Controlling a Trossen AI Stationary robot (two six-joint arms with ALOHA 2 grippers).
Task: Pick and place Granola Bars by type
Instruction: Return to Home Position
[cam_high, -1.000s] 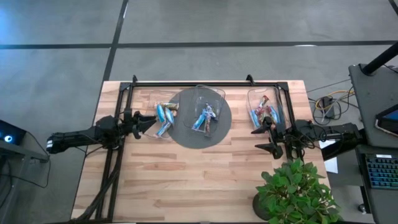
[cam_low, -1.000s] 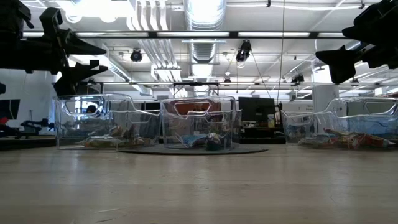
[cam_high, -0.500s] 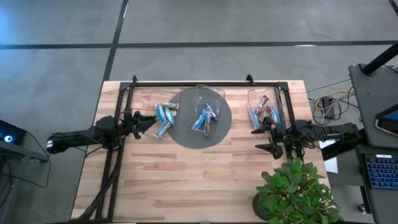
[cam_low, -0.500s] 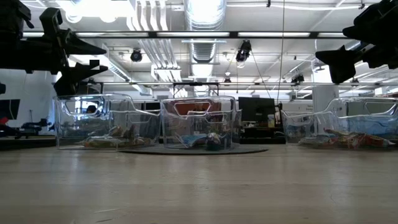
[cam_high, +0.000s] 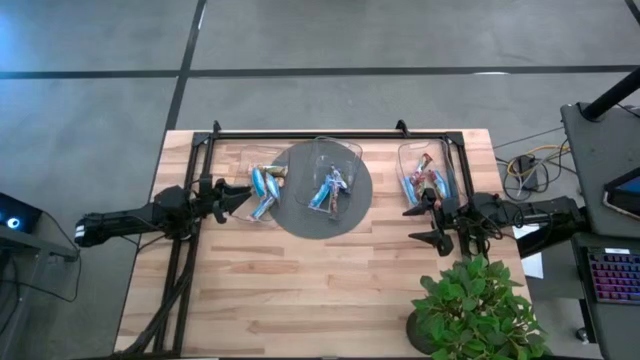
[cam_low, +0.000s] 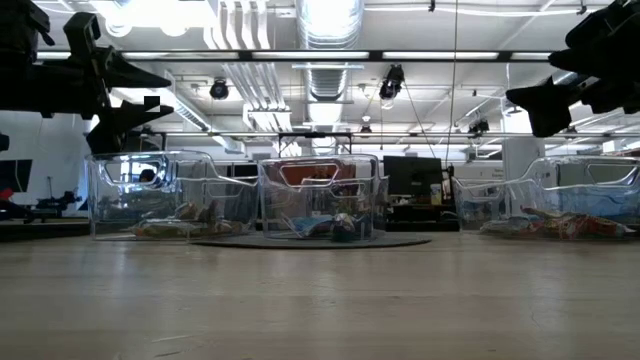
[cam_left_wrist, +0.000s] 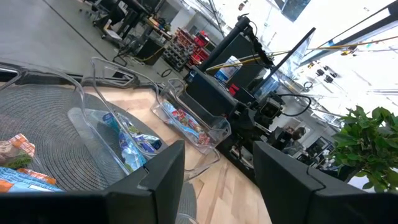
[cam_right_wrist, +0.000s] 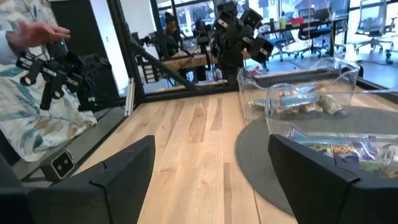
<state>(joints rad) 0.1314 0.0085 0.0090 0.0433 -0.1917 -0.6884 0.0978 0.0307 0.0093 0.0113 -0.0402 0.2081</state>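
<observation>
a: where are the left fingers (cam_high: 238, 200)?
b: at the middle left of the top picture. they are partly open with nothing in them, and they hang just beside the left bin (cam_high: 275, 168).
a: what could go wrong there?
b: i think that if the arm swings as it pulls away, a finger may hit the bin's wall. that would push the bin along the table (cam_high: 300, 290).
a: and the granola bars (cam_high: 262, 186)?
b: some lie in that left bin. some lie in the middle bin (cam_high: 340, 143) on the dark round mat (cam_high: 295, 215). some lie in the right bin (cam_high: 430, 147) at the upper right. none lie loose on the table.
a: is the middle one a worry?
b: maybe. it has bars in it, so if the arms go to rest now, the sorting may be left not done.
a: and the right fingers (cam_high: 422, 224)?
b: partly open too, holding nothing, just beside the right bin. the plant (cam_high: 472, 310) at the lower right is near them. i think the arm may brush the leaves or bump the bin if it turns too fast.
</observation>
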